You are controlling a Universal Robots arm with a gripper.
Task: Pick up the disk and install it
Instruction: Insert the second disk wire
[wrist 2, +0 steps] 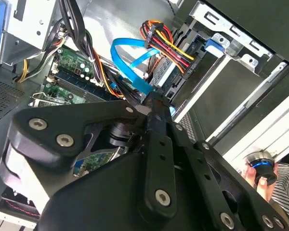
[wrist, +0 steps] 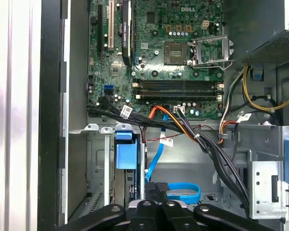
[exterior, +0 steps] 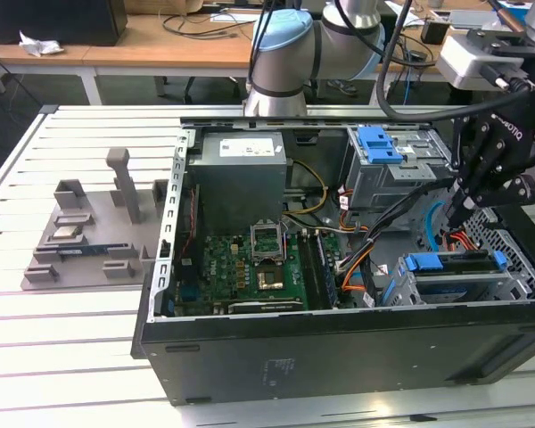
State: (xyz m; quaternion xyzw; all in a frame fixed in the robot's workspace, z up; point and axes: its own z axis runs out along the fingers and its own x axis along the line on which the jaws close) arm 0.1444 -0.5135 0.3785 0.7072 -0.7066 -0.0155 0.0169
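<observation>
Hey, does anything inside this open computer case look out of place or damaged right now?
Nothing looks damaged. The black computer case lies open on its side, and the light blue flat ribbon cable loops loose near the black claw, unplugged at one end as far as I can see.

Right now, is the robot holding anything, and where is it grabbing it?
Nothing is held. The gripper hovers inside the computer case, above the disk already sitting in its bay.

I see white maker's lettering on the green motherboard (wrist: 164,57), and a white printed label (exterior: 250,144) on the power supply (exterior: 241,183), too small to read
</observation>
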